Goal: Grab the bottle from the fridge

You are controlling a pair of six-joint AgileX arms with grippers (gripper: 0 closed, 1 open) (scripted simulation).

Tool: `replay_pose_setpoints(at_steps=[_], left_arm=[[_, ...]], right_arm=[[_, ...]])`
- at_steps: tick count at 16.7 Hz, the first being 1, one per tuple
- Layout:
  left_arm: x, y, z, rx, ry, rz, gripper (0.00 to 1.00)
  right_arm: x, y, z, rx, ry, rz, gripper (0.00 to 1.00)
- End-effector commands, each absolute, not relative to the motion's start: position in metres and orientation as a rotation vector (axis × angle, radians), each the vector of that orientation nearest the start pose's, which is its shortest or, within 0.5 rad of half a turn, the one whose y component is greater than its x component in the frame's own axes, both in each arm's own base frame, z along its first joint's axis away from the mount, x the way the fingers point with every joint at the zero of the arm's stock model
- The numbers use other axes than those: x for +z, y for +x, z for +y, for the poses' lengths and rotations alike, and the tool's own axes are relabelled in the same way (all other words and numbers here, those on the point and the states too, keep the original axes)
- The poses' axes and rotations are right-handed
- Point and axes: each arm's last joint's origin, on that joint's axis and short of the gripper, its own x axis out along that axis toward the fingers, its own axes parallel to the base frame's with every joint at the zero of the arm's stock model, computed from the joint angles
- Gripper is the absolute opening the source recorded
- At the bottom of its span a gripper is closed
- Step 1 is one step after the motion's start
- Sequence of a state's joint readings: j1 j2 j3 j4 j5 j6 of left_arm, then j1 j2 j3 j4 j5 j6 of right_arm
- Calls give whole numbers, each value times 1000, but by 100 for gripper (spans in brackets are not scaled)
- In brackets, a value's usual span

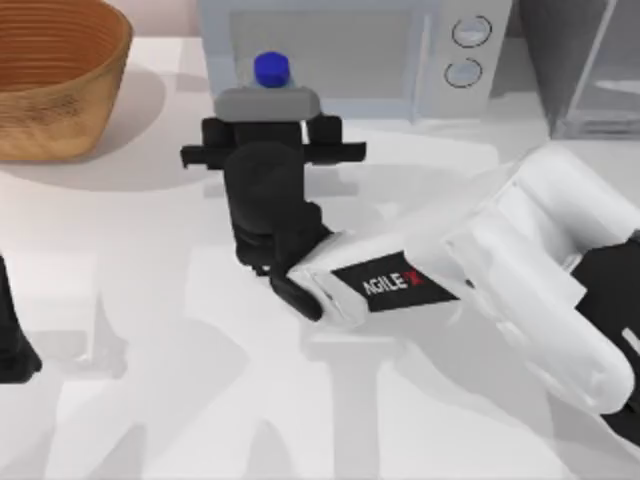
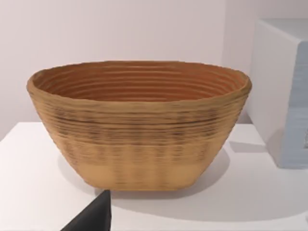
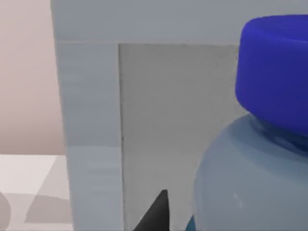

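Note:
The bottle (image 1: 271, 69) has a round bright blue cap and a pale body, and it stands in front of the microwave, left of the fridge (image 1: 585, 70) and outside it. My right gripper (image 1: 269, 124) reaches in from the right, its black fingers on both sides of the bottle's body, not shut on it. In the right wrist view the bottle (image 3: 250, 183) looms very close, with one dark fingertip (image 3: 156, 214) beside it. The fridge is a grey cabinet with a see-through door at the back right. My left arm (image 1: 12, 340) is parked at the table's left edge.
A pale blue-white microwave (image 1: 330, 50) with two round knobs stands right behind the bottle, at the back centre. A woven brown basket (image 1: 50, 80) sits at the back left, also seen from the left wrist (image 2: 139, 125). The white table (image 1: 150, 400) runs open towards the front.

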State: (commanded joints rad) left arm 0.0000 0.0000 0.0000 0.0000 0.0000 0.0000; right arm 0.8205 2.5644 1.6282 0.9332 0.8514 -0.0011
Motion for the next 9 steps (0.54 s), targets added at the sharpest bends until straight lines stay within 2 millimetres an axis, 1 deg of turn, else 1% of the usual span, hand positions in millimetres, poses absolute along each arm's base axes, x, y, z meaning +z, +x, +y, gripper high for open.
replay_pose_setpoints(at_steps=[3, 4, 9], left_arm=[[160, 106, -1, 0, 0, 0, 100], [160, 106, -1, 0, 0, 0, 100], [160, 106, -1, 0, 0, 0, 100]], right_arm=[[81, 373, 376, -2, -9, -4, 98], [81, 373, 376, -2, -9, -4, 100], [81, 373, 376, -2, -9, -4, 100]])
